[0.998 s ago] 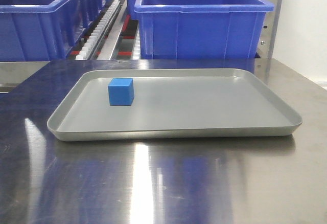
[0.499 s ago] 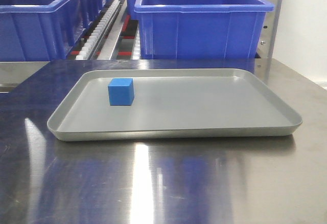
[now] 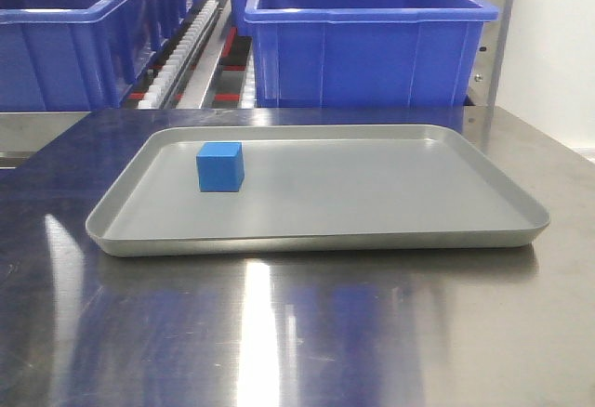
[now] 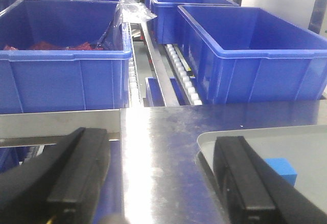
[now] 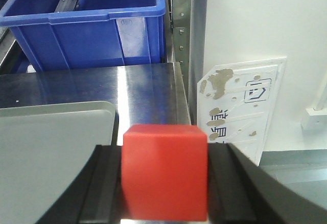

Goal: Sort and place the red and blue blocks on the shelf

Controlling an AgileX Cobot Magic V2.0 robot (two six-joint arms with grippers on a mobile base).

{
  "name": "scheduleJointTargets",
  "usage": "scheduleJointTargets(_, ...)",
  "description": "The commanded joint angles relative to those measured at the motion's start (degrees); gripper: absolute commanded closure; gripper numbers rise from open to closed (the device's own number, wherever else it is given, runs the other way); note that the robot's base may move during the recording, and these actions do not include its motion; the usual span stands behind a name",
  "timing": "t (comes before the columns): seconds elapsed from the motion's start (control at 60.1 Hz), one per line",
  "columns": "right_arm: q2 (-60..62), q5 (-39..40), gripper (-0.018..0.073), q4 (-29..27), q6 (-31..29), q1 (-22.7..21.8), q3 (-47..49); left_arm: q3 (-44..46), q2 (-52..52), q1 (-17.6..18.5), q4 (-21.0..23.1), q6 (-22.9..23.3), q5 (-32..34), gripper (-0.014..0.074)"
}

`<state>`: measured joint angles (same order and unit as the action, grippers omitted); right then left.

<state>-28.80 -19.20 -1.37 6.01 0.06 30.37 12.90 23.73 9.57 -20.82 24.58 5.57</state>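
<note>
My right gripper (image 5: 164, 183) pinches the small matte red cube (image 5: 164, 170) squarely between both pads, nearest the lens; my left gripper (image 4: 163, 180) hangs spread and empty over the shiny steel tabletop (image 3: 297, 333); the small bright blue cube (image 3: 220, 166) sits at ten o'clock in the shallow grey tray (image 3: 316, 244); beyond, large blue plastic bins (image 3: 367, 40) stand on the roller shelf (image 3: 181, 54); I'd carry red level toward twelve o'clock, keeping the squeeze firm and clearing the bin rims

Cube (image 3: 219, 166) on tray (image 3: 372, 240) left part, bins (image 3: 367, 45) behind on shelf (image 3: 181, 59)
</note>
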Motion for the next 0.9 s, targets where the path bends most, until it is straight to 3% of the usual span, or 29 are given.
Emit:
scheduleJointTargets(0.0,0.0,5.3,0.0501,0.6,-0.1,-0.4,1.5,1.7,0.2,-0.1,0.9,0.3,5.2,0.0009)
scheduleJointTargets(0.116,0.0,5.3,0.0501,0.6,-0.1,-0.4,1.5,1.7,0.2,-0.1,0.9,0.3,5.3,0.0064)
scheduleJointTargets(0.15,0.0,5.3,0.0501,0.6,-0.1,-0.4,1.5,1.7,0.2,-0.1,0.9,0.3,5.7,0.0177)
scheduleJointTargets(0.233,0.0,5.3,0.0501,0.6,-0.1,-0.4,1.5,1.7,0.2,-0.1,0.6,0.3,6.1,0.0562)
scheduleJointTargets(0.299,0.0,5.3,0.0501,0.6,-0.1,-0.4,1.5,1.7,0.2,-0.1,-0.3,0.1,6.5,0.0469)
scheduleJointTargets(0.399,0.0,5.3,0.0501,0.6,-0.1,-0.4,1.5,1.7,0.2,-0.1,-0.3,0.1,6.5,0.0504)
scheduleJointTargets(0.632,0.0,5.3,0.0501,0.6,-0.1,-0.4,1.5,1.7,0.2,-0.1,1.5,0.1,6.8,0.0481)
scheduleJointTargets(0.682,0.0,5.3,0.0501,0.6,-0.1,-0.4,1.5,1.7,0.2,-0.1,1.5,0.1,6.8,0.0430)
scheduleJointTargets(0.831,0.0,5.3,0.0501,0.6,-0.1,-0.4,1.5,1.7,0.2,-0.1,1.5,0.1,6.9,0.0063)
scheduleJointTargets(0.881,0.0,5.3,0.0501,0.6,-0.1,-0.4,1.5,1.7,0.2,-0.1,1.6,0.1,6.8,-0.0024)
